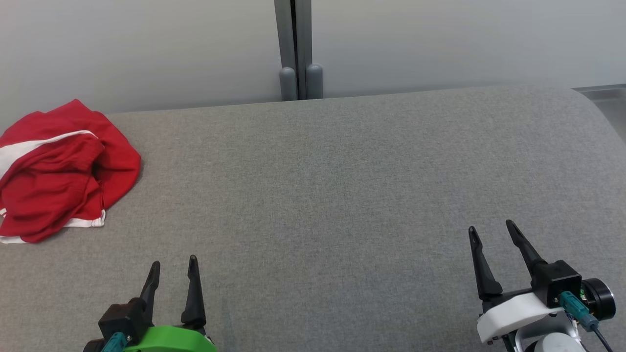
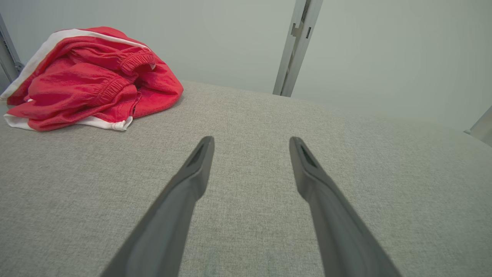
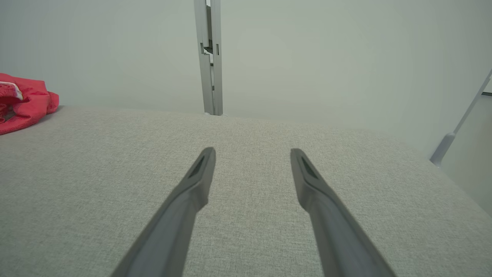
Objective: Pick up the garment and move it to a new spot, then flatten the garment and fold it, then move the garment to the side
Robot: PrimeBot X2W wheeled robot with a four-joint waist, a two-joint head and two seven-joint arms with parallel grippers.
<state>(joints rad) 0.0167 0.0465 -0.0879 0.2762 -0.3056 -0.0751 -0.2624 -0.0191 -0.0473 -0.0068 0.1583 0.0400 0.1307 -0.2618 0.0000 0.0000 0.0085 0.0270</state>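
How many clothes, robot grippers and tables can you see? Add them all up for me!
Clothes: 1, the crumpled red and white garment
Grippers: 2, the left gripper and the right gripper, both open and holding nothing
Tables: 1, the grey cloth-covered table
Total: 4
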